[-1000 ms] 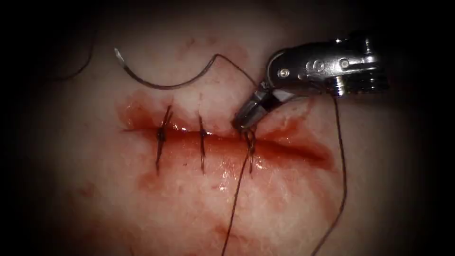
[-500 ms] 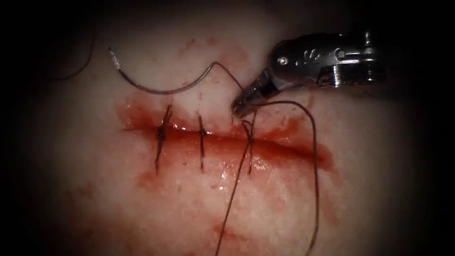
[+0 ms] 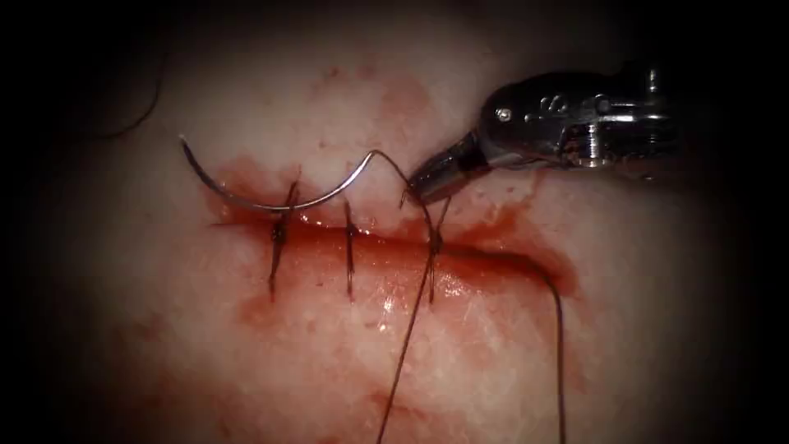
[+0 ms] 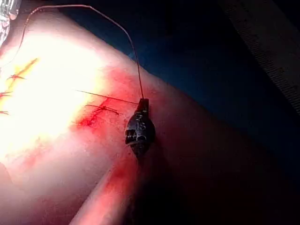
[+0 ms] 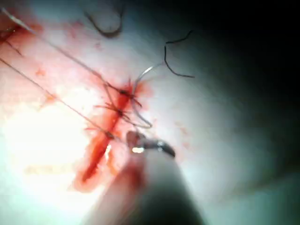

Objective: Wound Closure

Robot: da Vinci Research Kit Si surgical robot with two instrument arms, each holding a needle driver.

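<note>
We see the right tool (image 3: 421, 187) entering from the right, its jaws pressed together and pinching the thread (image 3: 411, 312) just above the third stitch (image 3: 433, 242). The left tool is out of the endoscope's view; the left wrist view shows it holding the thread.

The needle (image 3: 263, 200) lies loose on the tissue (image 3: 246, 345), held by nothing and not in the tissue. Its curve opens upward, with the tip toward the tissue's left edge and the tail near the jaws. Its lowest part rests across the top of the first stitch (image 3: 279, 234), at the cut's (image 3: 493, 256) upper lip.

From the needle's tail the thread runs to the jaws, then down through the third stitch and off toward the tissue's near edge. Another strand leaves the cut's right end and drops to the same edge. The second stitch (image 3: 350, 238) sits between the other two. Red fluid (image 3: 386, 284) pools along the cut.

In the right wrist view we make out the needle (image 5: 140, 101) beside the stitches.
</note>
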